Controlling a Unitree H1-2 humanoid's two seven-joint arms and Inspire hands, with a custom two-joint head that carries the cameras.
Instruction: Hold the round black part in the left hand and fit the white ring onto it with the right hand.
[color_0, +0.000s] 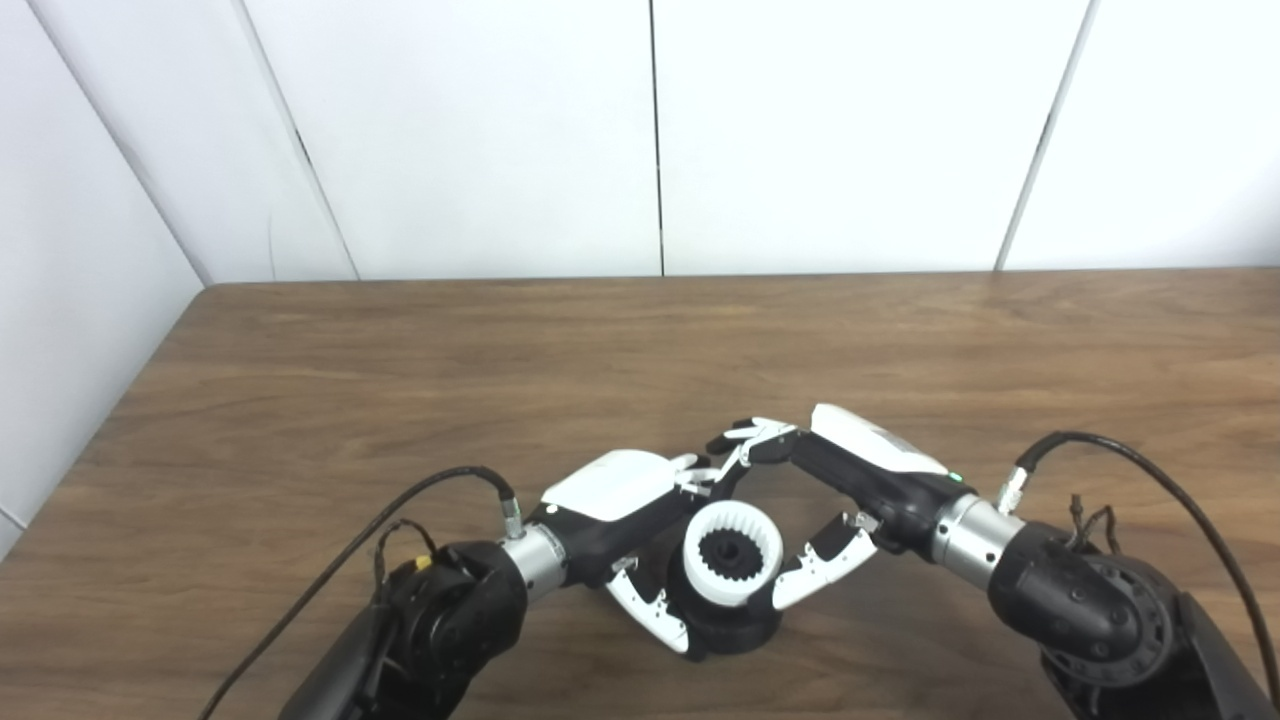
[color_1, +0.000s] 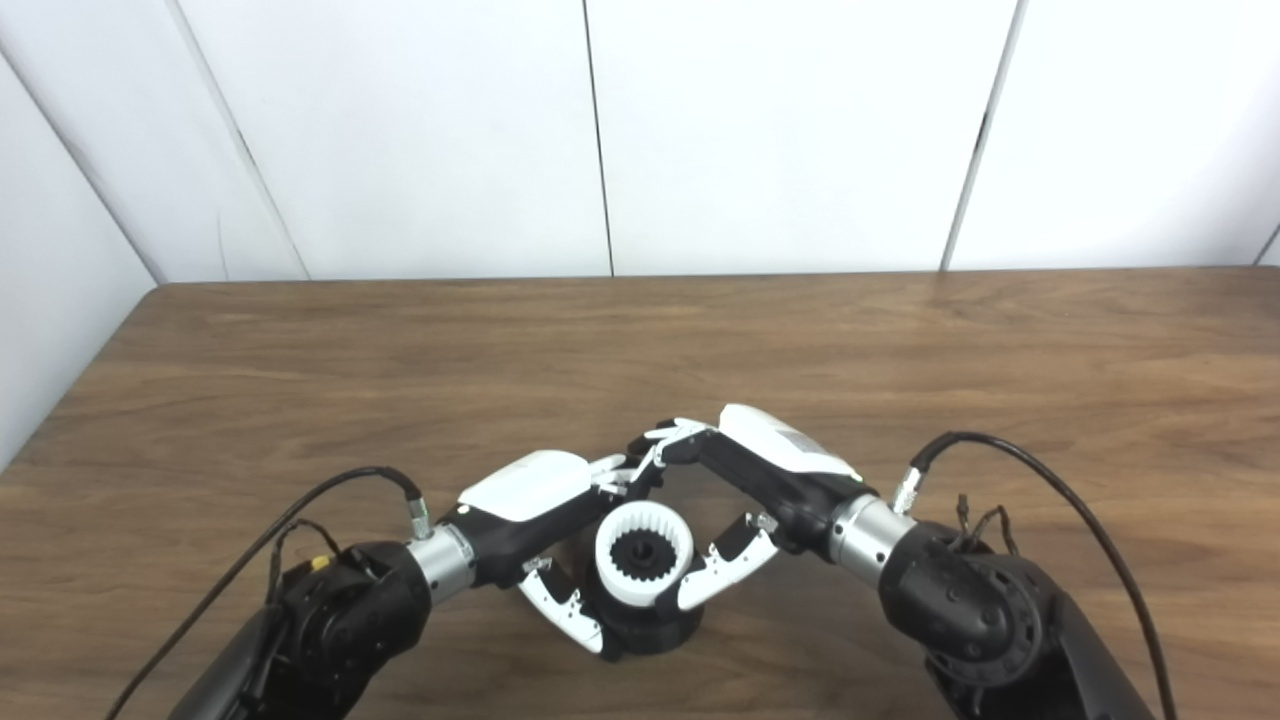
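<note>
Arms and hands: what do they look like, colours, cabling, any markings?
Both arms are black, with bulky round black joints and a silver metal cuff at each wrist. The left hand and right hand have white shells on the back, black bodies, and white fingers with black segments. A black cable loops into each wrist through a metal connector. A small green light shows on the right hand.

we see a white ring (color_0: 732, 567) with a toothed inner edge on a round black part (color_0: 735, 627). both hands are white and black; the table (color_0: 500, 360) is brown woodgrain.
</note>
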